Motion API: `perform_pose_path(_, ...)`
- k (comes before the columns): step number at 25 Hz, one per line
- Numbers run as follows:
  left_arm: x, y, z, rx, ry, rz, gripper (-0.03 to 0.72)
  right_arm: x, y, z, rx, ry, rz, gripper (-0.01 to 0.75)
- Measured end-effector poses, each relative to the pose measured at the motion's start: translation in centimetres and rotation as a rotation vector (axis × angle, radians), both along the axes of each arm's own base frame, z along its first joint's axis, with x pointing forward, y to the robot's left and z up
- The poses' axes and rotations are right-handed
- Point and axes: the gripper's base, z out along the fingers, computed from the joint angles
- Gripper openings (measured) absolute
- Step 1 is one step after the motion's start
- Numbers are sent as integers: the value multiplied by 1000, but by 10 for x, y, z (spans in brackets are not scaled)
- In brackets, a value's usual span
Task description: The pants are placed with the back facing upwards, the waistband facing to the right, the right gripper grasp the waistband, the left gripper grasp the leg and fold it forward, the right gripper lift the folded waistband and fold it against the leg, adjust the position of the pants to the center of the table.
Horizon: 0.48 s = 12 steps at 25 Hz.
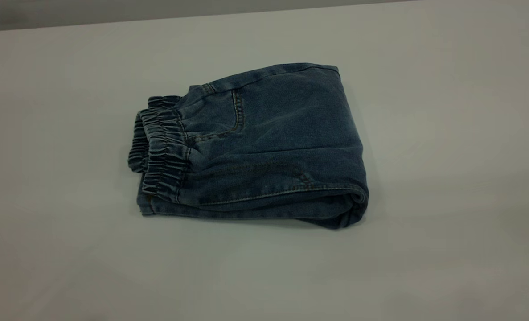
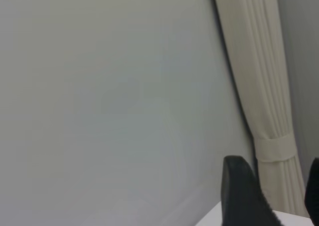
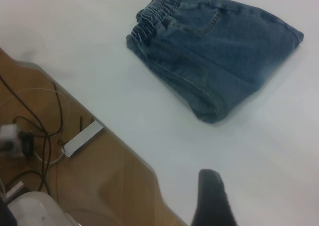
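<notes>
Pants [image 1: 264,147] lie folded into a compact denim bundle near the middle of the table [image 1: 447,133], elastic waistband [image 1: 161,147] toward the exterior view's left. We see no arm over them there. The right gripper [image 3: 214,198] hangs well apart from the pants, near the table's edge; only 1 finger shows, so we cannot tell how far it is open, but the gripper is empty. The left gripper [image 2: 276,196] points at a pale wall and a tied curtain [image 2: 259,86], its 2 fingers spread and empty. Cables [image 3: 35,131] lie on the wooden floor below.
</notes>
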Motion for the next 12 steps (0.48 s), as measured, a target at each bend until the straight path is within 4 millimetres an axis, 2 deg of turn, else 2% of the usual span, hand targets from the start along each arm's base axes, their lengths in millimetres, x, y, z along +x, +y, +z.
perform_pose_path(9,2,2,1,-17,1,28,311,0,0,0,-1,-1,0,408)
perform_pose_path(12,1,2,4,-77,25,8,311,0,0,0,-1,-1,0,408)
